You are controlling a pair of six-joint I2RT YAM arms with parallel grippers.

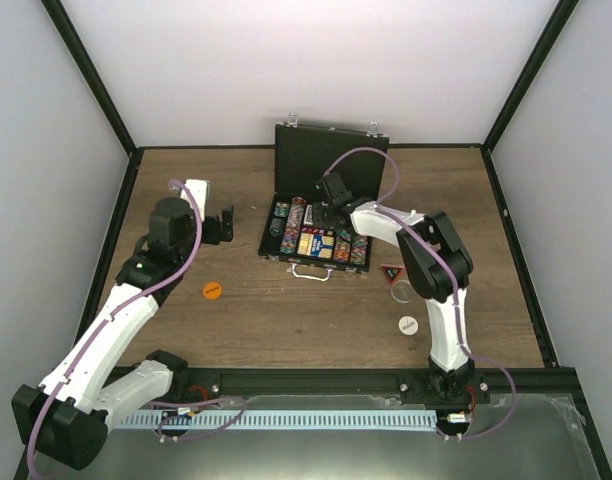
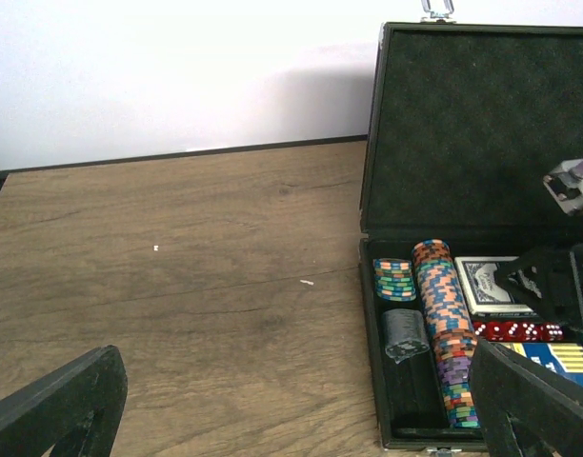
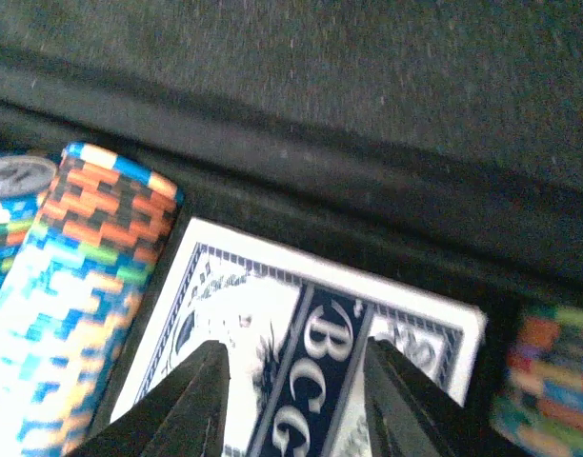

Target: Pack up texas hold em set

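Observation:
The black case [image 1: 282, 214] lies open mid-table with its lid [image 1: 331, 158] upright. Rows of multicoloured chips [image 1: 291, 225] and a blue-backed card deck [image 3: 311, 314] lie inside. My right gripper [image 1: 322, 216] is inside the case, open, with its fingertips [image 3: 191, 400] just over the deck's back and the deck showing between them. My left gripper [image 1: 222, 227] is open and empty above the table, left of the case. In the left wrist view the case [image 2: 371, 286] is at the right, with chips [image 2: 444, 324] and deck [image 2: 490, 284].
An orange disc [image 1: 212, 290] lies on the table front left of the case. A dark triangle [image 1: 390, 272], a pale disc [image 1: 401, 291] and a white disc [image 1: 408, 324] lie front right of it. Red dice [image 2: 515, 331] sit in the case. White walls stand on three sides.

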